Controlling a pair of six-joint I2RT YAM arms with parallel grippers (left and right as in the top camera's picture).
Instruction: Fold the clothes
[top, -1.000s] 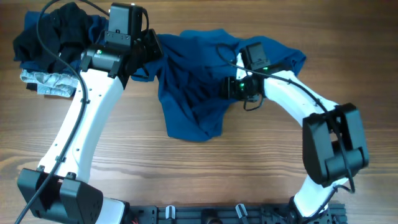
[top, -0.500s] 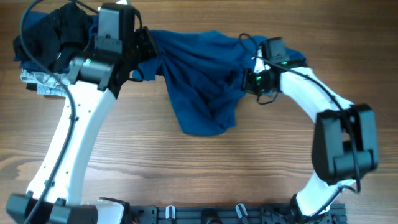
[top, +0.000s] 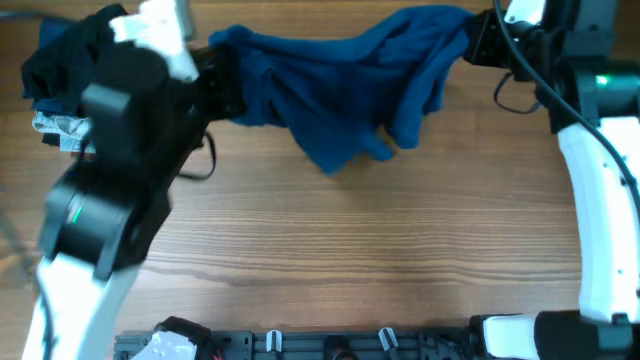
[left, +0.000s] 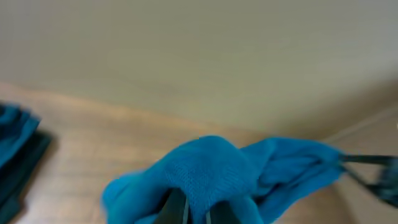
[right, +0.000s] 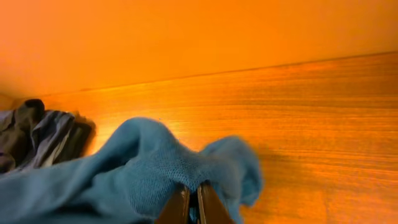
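Observation:
A blue garment (top: 340, 70) hangs stretched between my two grippers above the table, sagging in the middle with loose folds at its lower edge. My left gripper (top: 222, 62) is shut on its left end; the left wrist view shows blue cloth (left: 211, 174) bunched over my shut left gripper (left: 198, 214). At the top right, my right gripper (top: 478, 38) is shut on the garment's other end. The right wrist view shows the cloth (right: 155, 171) pinched in my right gripper (right: 192, 208).
A pile of dark clothes (top: 60, 60) with a grey patterned piece (top: 55, 130) lies at the table's far left; it also shows as a dark pile (right: 37, 134) in the right wrist view. Bare wooden table (top: 380, 240) spreads below the garment.
Both arms have risen and spread apart, lifting the blue garment off the table and stretching it. The right gripper closed on the cloth.

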